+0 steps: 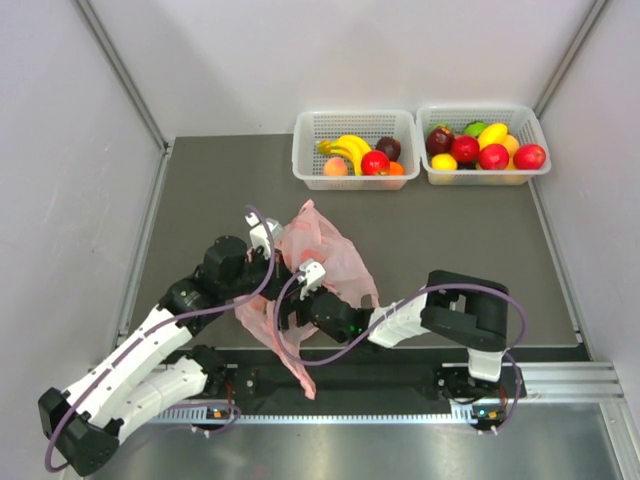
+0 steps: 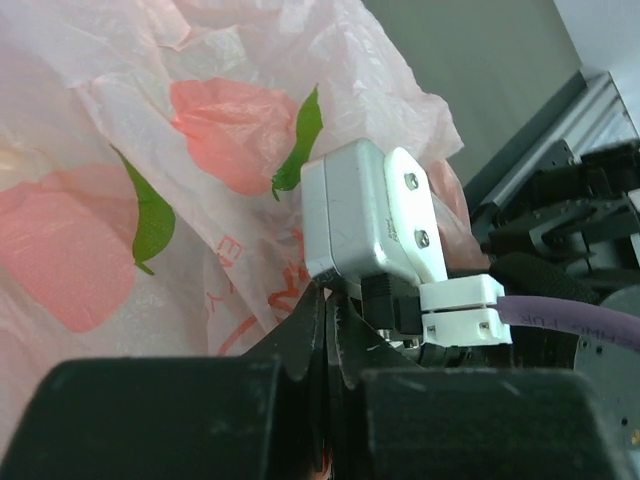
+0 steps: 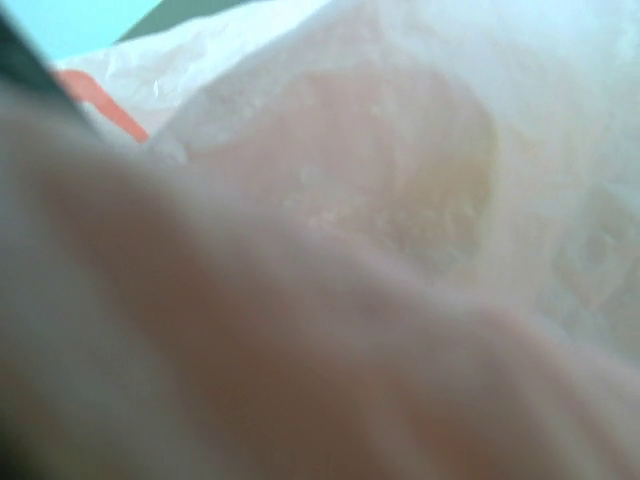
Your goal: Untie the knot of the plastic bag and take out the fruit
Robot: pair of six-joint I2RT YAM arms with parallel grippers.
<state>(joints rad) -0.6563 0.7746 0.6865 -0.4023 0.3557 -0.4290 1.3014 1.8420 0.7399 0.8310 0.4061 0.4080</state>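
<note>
The knot cannot be found in any view. One long handle loop trails free from the plastic bag down over the near edge of the tabletop, so I judge the tie is probably undone, though this is not certain. The bag stands crumpled and slack at the centre of the top view, with no clear bulge. A pale round shape shows through the film in the right wrist view (it may be a fruit or only one of the printed peaches), so I cannot say whether the bag is emptied.

A peach-pink fruit and a red apple lie beside the bananas in the centre basket at the top of the frame. The upper-right basket is also full of fruit. What is left, at most, is checking and clearing the bag.

The left claw is pressed fully closed at the bag's left edge. Film runs down to the seam between its fingers, so it appears to pinch the plastic. The right claw is buried against the bag's lower left side. Its own camera shows only blurred pink film, so I cannot tell whether it is wide or narrow, or gripping anything.
</note>
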